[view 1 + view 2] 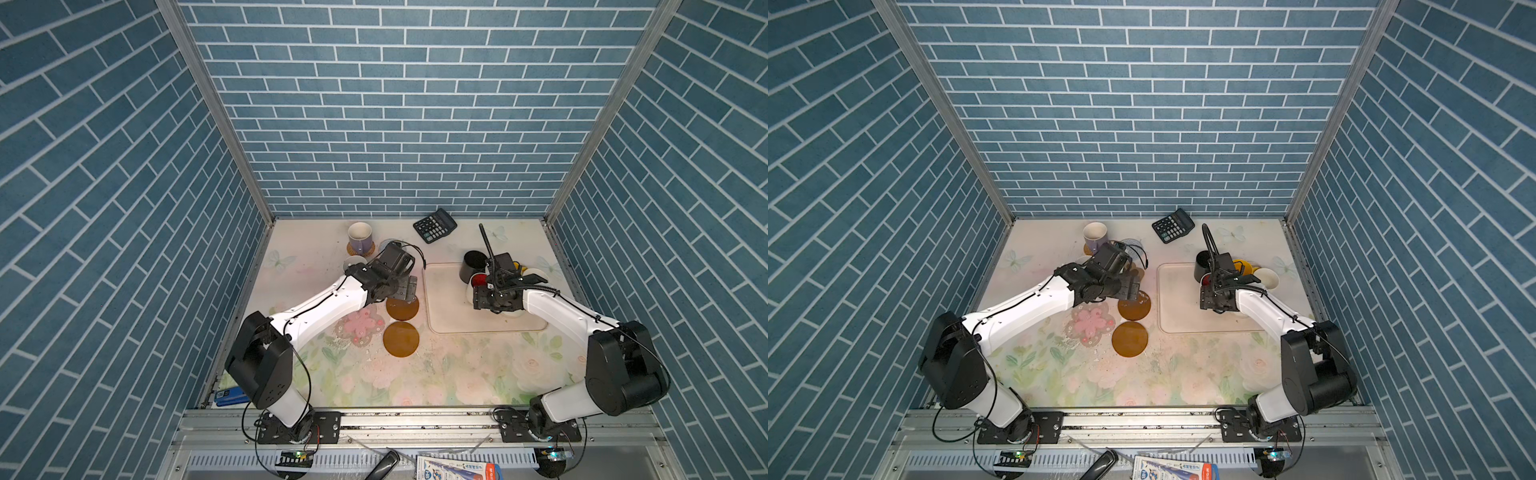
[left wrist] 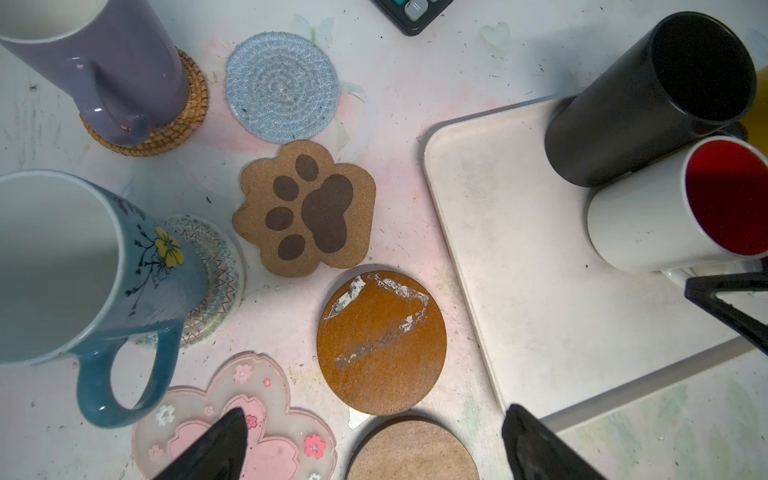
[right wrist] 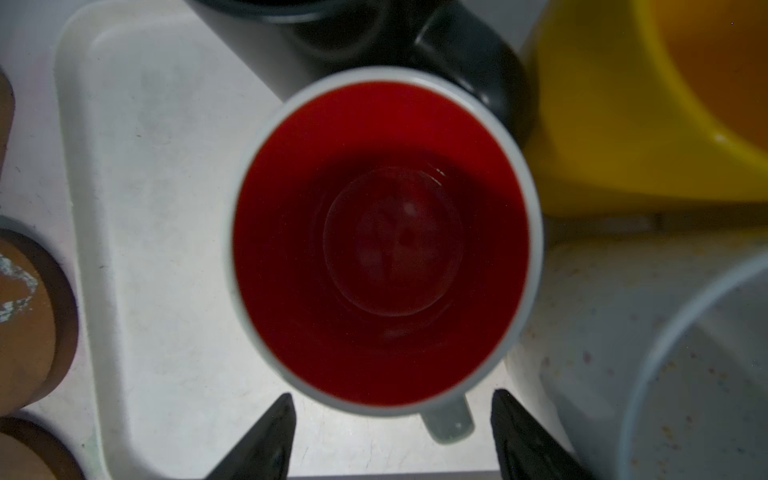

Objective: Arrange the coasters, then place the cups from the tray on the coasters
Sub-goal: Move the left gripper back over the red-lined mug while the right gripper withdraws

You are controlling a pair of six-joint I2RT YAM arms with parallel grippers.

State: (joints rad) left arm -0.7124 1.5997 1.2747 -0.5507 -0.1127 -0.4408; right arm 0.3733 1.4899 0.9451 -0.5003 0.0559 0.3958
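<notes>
As left pincer [image 2: 374, 411] gapes empty, right pincer [image 3: 392, 395] open — flanking mug handle [image 3: 449, 419]

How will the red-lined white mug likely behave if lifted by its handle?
The red-lined white mug looks like glazed ceramic: probably rigid, fairly heavy, slick. Held by its small handle, off-centre, it may tilt or swing. The black mug and yellow mug stand close beside it, so a swing could knock them.

Blue brick walls [image 1: 407, 104], seemingly floral tabletop [image 1: 415, 374]
</notes>
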